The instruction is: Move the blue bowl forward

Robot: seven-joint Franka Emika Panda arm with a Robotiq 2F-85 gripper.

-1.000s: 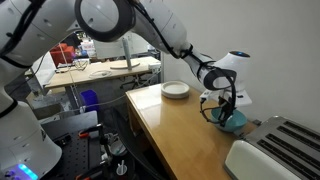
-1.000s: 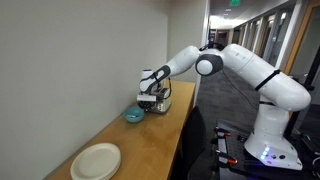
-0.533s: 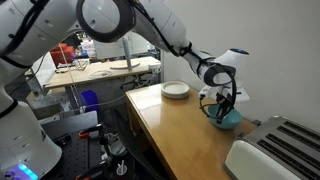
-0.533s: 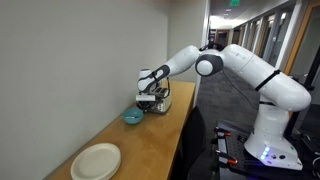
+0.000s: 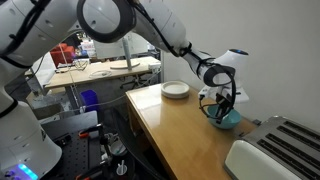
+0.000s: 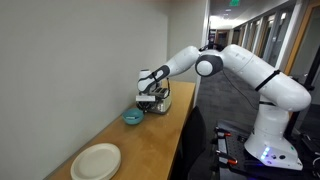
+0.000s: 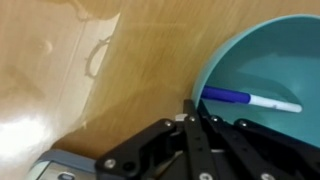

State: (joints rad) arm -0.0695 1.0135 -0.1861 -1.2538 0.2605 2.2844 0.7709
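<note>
- The blue bowl [image 6: 132, 116] is set on the wooden table [image 6: 150, 145], well apart from the white plate [image 6: 96, 161].
- In both exterior views the bowl and the white plate are seen on the same table, with bare wood between them.
- A blue and white pen [image 7: 250, 100] is seen lying inside the bowl in the wrist view, well apart from the white plate too.
- The gripper [image 7: 190, 108] is placed right at the bowl's rim, as far from the white plate as the bowl is.
- Its two fingers are seen pressed close together, and the thin wall of the bowl seems to be caught between them.
- The rim is likely pinched this way because the bowl is smooth and round, and a thin edge is easy to hold.
- The bowl is held low; it is still resting on the table.
- The arm [image 6: 235, 60] is stretched out long over the table, well apart from the white plate.
- The wrist is bent so that the fingers are pointed down at the bowl's edge.
- The hold on the bowl is judged to be made, and the move forward is judged not yet done.
- Care is called for next, so that the bowl is not tipped and the pen is not spilled.
</note>
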